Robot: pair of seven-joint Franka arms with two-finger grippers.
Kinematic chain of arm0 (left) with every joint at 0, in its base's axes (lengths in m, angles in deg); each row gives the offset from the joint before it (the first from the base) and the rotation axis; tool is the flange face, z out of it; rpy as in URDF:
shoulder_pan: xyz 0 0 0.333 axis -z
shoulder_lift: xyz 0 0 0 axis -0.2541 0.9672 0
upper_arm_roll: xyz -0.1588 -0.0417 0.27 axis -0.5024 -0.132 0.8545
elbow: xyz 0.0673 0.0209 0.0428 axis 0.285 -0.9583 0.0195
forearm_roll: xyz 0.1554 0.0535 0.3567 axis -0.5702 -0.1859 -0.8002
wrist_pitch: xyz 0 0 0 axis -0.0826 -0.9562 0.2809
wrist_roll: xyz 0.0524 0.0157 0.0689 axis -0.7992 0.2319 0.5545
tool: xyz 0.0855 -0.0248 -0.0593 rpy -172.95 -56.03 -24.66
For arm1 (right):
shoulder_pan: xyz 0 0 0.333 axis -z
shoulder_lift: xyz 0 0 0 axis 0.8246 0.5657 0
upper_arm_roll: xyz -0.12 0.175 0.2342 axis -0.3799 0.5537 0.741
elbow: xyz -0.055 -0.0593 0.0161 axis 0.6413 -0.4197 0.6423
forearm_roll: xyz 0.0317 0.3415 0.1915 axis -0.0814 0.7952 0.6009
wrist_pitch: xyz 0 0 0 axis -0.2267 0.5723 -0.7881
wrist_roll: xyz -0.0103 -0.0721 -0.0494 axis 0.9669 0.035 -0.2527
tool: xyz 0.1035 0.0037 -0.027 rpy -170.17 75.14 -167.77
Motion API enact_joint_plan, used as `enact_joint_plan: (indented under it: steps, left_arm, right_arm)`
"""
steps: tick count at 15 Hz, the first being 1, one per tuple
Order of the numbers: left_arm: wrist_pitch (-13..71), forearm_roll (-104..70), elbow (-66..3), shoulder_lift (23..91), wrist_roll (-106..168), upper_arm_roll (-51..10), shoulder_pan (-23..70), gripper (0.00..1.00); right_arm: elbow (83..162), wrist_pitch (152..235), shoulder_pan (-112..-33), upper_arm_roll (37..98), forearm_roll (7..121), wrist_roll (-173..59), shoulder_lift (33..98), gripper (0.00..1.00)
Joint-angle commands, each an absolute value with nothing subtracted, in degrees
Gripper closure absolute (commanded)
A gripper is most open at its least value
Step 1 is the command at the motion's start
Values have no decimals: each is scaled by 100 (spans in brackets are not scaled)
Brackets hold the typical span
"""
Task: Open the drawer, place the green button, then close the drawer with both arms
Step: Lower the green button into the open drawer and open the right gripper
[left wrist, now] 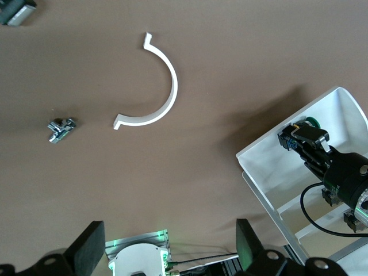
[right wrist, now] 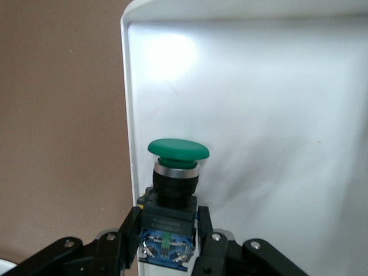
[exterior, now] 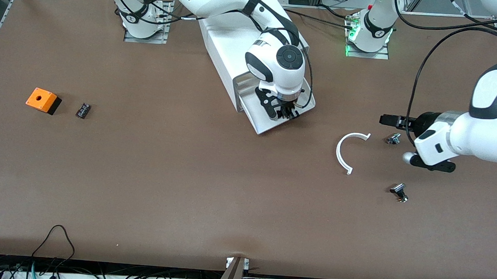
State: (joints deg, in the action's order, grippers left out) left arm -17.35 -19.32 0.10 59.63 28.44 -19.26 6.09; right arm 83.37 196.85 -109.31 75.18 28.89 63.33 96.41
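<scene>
The drawer (exterior: 255,116) stands pulled out of the white cabinet (exterior: 223,42), its white tray showing. My right gripper (exterior: 286,114) reaches down into it near the front corner. In the right wrist view the right gripper (right wrist: 168,225) is shut on the button (right wrist: 172,172), fingers against its black-and-blue body, green cap pointing sideways along the drawer's wall (right wrist: 127,115). I cannot tell whether the cap touches the floor. The left wrist view shows the button (left wrist: 312,121) inside the drawer (left wrist: 270,161). My left gripper (exterior: 385,119) (left wrist: 171,244) waits open, holding nothing, above the table toward the left arm's end.
A white curved strip (exterior: 348,148) (left wrist: 161,86) lies between the drawer and the left gripper. Two small metal parts (exterior: 393,139) (exterior: 399,192) lie by the left gripper. Toward the right arm's end sit an orange box (exterior: 42,100) and a small black part (exterior: 83,110).
</scene>
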Motion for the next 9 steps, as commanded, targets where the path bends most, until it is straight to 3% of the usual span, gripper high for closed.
enact_joint_plan:
  steps: [1,9]
  left_arm:
    - [-1870,-2088,212,6144,2963,-1929,672,0]
    - [-220,-2114,-895,6021,4711,-2035,1041,0]
  right_arm:
    - [8353,19669,-10943,7473,2884,6451,9535,0]
    - [8221,19248,-10267,7464,2901,5986,8789,0]
